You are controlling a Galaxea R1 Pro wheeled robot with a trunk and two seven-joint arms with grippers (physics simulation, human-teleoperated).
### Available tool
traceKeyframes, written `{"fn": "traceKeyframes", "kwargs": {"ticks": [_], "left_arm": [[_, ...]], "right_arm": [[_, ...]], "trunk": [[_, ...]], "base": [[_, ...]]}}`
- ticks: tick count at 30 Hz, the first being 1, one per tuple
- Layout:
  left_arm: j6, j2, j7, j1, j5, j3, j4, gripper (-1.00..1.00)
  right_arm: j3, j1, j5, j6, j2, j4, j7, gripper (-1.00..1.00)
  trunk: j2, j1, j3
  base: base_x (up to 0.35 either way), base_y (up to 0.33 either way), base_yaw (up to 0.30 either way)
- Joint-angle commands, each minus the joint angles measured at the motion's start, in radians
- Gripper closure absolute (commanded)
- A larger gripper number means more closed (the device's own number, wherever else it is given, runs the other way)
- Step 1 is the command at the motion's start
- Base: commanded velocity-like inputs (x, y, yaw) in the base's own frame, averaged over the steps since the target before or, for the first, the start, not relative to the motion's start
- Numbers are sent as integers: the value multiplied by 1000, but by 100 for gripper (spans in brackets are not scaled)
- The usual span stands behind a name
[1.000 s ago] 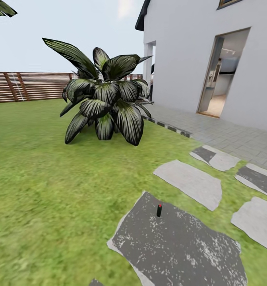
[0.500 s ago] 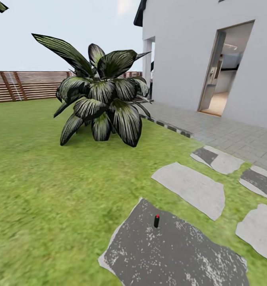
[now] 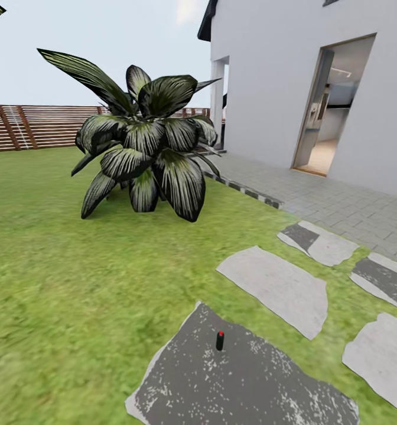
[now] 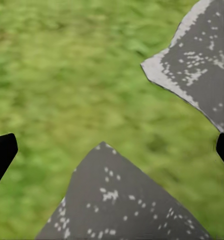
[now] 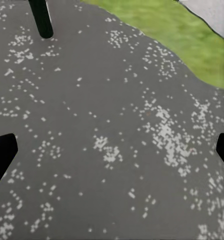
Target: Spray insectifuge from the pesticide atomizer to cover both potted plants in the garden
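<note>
One pesticide atomizer (image 3: 220,340) stands upright near my dark slab's (image 3: 251,383) far edge, its label unreadable. Both grippers spread wide, empty; right wrist crops the atomizer's (image 5: 41,19) top.

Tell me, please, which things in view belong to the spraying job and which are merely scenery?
Job: pesticide atomizer standing upright on the dark stone slab; big striped-leaf bush to spray.
Scenery: wooden fence, house doorway, pale slabs.
</note>
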Motion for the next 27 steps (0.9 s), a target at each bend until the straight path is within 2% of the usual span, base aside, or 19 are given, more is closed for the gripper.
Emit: {"fn": "traceKeyframes", "kwargs": {"ticks": [1, 14, 27], "left_arm": [[-3, 0, -1, 0, 4, 0, 1, -100], [-3, 1, -1, 0, 4, 0, 0, -100], [-3, 1, -1, 0, 4, 0, 0, -100]], "right_arm": [[-3, -1, 9, -3, 1, 1, 0, -100], [-3, -1, 9, -3, 1, 1, 0, -100], [-3, -1, 9, -2, 1, 1, 0, -100]], "trunk": [[0, 0, -1], [0, 0, -1], [0, 0, -1]], "base": [[144, -248, 0], [138, -256, 10], [135, -260, 258]]}}
